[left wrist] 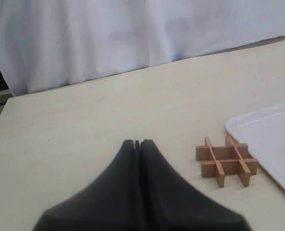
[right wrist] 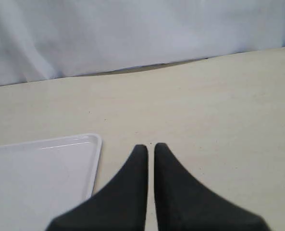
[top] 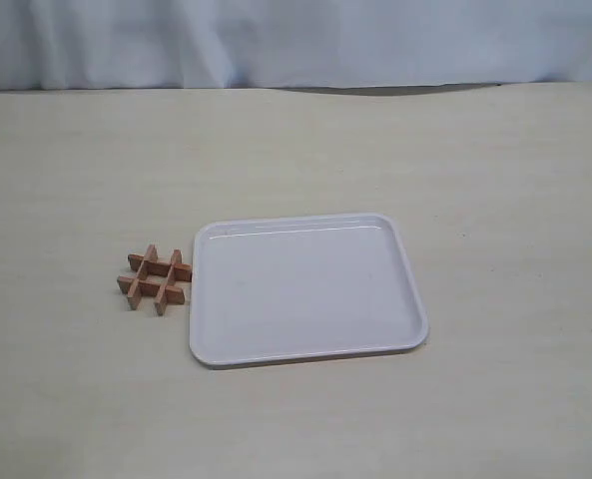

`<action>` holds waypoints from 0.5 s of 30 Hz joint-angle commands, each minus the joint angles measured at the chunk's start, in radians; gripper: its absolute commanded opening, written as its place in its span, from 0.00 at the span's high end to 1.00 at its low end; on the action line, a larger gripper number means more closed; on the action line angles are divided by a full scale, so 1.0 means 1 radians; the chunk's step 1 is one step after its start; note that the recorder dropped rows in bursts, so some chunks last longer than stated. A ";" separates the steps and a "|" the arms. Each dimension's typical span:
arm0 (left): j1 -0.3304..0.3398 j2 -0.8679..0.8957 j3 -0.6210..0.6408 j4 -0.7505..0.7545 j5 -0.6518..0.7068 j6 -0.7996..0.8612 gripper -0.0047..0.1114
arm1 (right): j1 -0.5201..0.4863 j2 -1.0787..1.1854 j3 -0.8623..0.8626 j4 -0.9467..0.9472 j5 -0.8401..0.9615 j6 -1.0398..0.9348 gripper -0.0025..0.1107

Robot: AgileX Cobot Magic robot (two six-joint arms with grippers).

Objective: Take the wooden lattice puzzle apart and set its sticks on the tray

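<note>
Table [top: 76, 150]: pale, wood-grained, wide. It carries everything listed here. A white cloth [top: 276, 40] hangs along its far edge.

Tray [top: 305, 289]: white, shallow, rounded corners and a raised rim, lying flat near the middle of the table. Nothing is on it.

Puzzle [top: 156, 276]: small reddish-brown wooden lattice, much smaller than the tray, flat on the table. It sits just beside the tray's left rim as seen from the room. One stick end comes right up to the rim, and I cannot tell whether it touches.

Sticks: four, all locked together in a hash shape. None is loose.

State of the job: to my eye it has not begun. The lattice is whole and the tray holds no stick, so all four still have to be pulled apart and laid down.

Left end effector [left wrist: 137, 143]: black fingers pressed fully together, gripping nothing. It hangs above bare table with the lattice ahead and off to one side, well apart from the tips.

Right end effector [right wrist: 151, 147]: black fingers closed down to a thin slit, with nothing between them. It is held over bare table beside a corner of the tray, touching neither.

Neither arm shows in the room view, so both appear to be drawn back from the work.
</note>
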 commanded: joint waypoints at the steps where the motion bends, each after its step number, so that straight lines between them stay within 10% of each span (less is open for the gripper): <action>1: -0.004 -0.002 0.002 -0.002 -0.013 -0.005 0.96 | -0.004 0.008 0.004 -0.001 -0.013 0.001 0.94; 10: -0.004 -0.002 0.002 -0.021 -0.136 -0.005 0.96 | -0.004 0.008 0.004 -0.001 -0.013 0.001 0.94; 15: -0.004 -0.002 0.002 -0.363 -0.367 -0.007 0.96 | -0.004 0.008 0.004 -0.001 -0.013 0.001 0.94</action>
